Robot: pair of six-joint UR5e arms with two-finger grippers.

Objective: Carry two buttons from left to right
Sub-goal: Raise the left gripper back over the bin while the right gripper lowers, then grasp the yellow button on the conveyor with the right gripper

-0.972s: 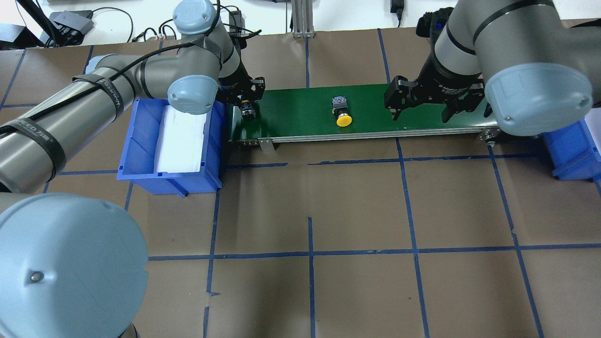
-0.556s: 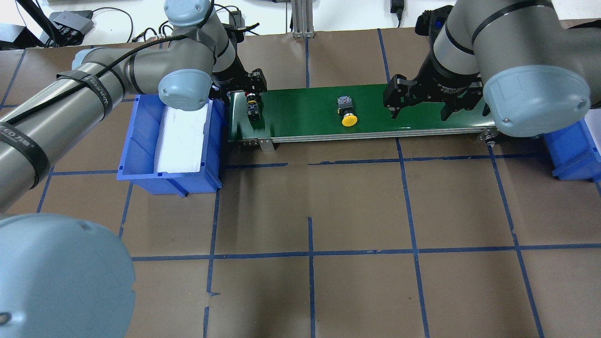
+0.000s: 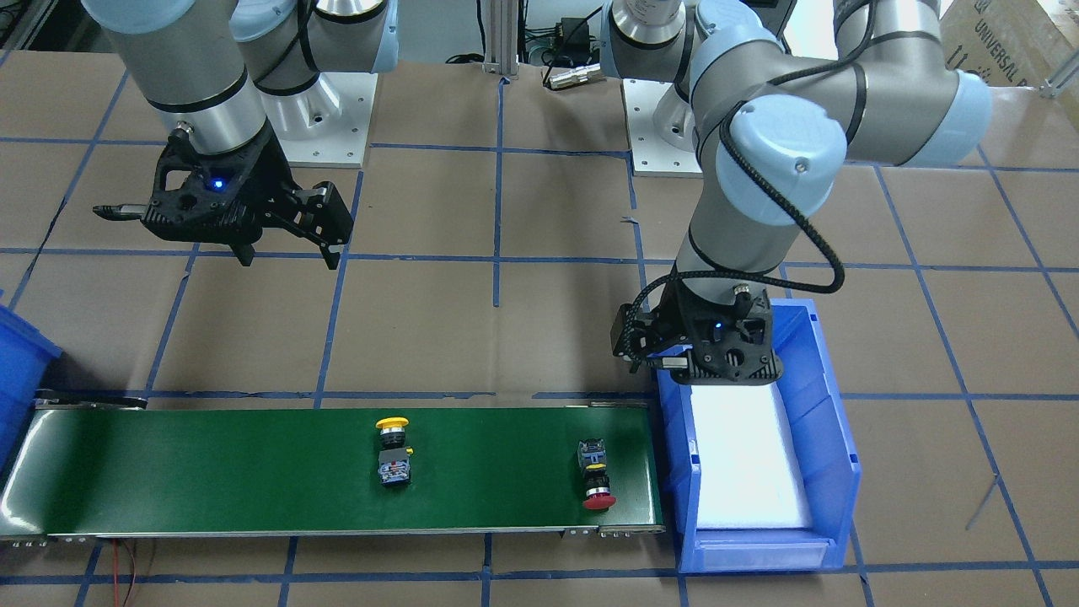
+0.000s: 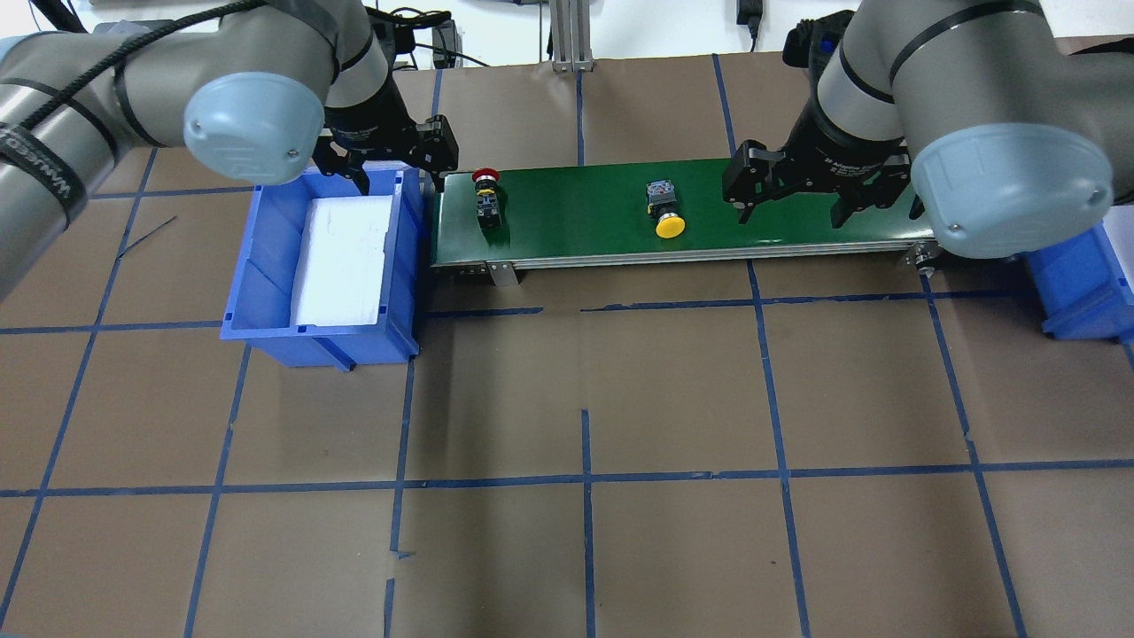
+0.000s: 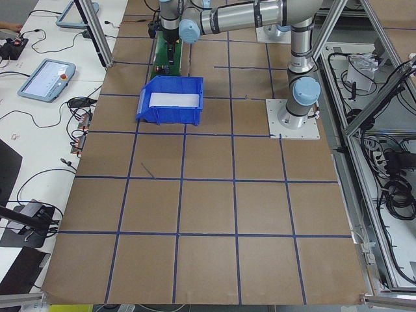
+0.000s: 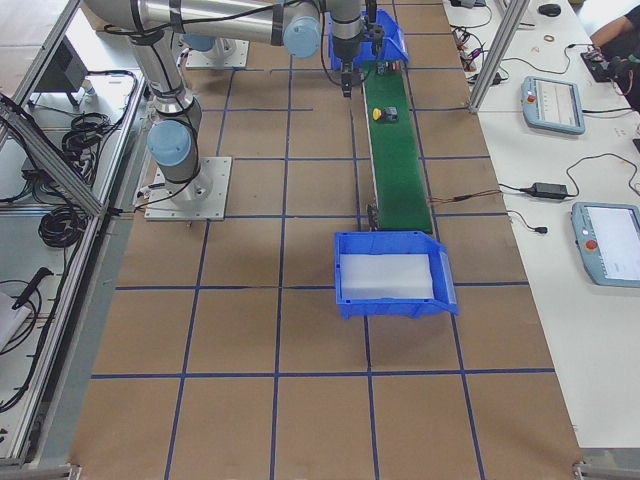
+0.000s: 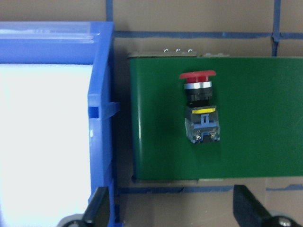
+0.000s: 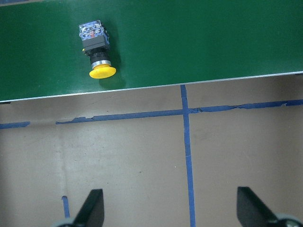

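Overhead, the left gripper (image 4: 399, 164) hung with its jaws spread wide and nothing between them. It was over the far end of the left blue bin (image 4: 266, 266), just beside the end of the green belt (image 4: 576, 199). The right gripper (image 4: 795, 199) was also spread and empty, near the belt's other half. It hung on the robot's side of the belt, not over it.

Both buttons lay on their sides on the belt, well apart. The red button (image 7: 201, 109) lay near the left bin, its flat red cap pointing away from the robot. It had a silver collar and a black-grey block with a yellow strip. The yellow button (image 8: 97, 47) lay near the belt's middle, between the two grippers, its round yellow cap pointing toward the robot.

The left bin held a white foam pad (image 4: 345, 248). A second blue bin (image 6: 395, 308) stood at the belt's right end, with a second white pad (image 6: 385, 275) inside.
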